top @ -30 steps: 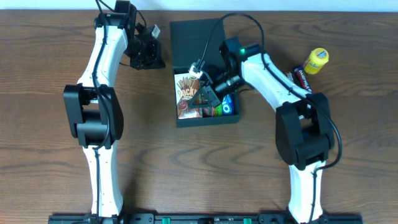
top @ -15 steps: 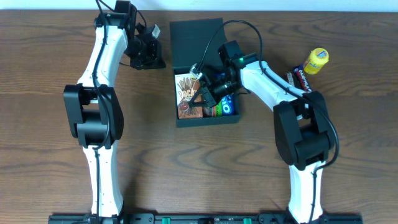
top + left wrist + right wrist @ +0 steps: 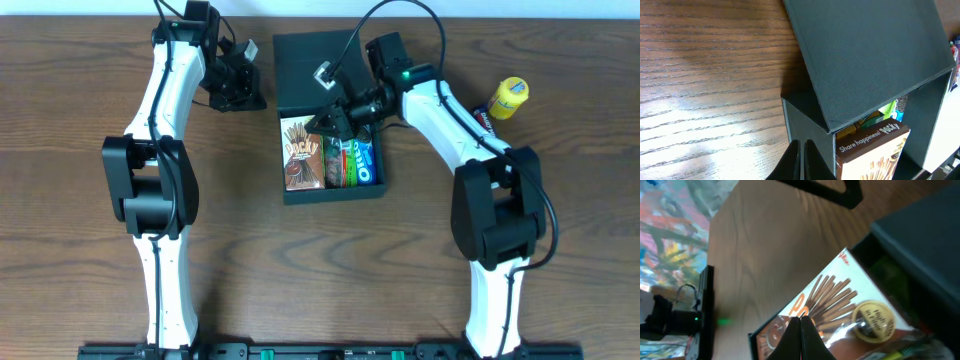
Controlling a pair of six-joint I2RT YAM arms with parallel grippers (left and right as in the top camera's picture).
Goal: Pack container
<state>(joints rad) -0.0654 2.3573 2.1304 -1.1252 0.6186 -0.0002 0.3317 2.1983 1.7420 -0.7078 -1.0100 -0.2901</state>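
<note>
Container (image 3: 334, 192) sits open mid-table (image 3: 80, 200), flap lid (image 3: 312, 68) folded back on the far side, with a Pocky box (image 3: 300, 152) and an Oreo packet (image 3: 364, 160) inside. Right gripper (image 3: 324, 126) hovers over the container's far end, fingers pressed together, holding nothing. Left gripper (image 3: 246, 96) sits just left of the lid, fingers likewise pressed together.

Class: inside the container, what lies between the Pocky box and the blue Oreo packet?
A green snack packet, lying between the Pocky box and the Oreo packet; the overhead view shows it.
</note>
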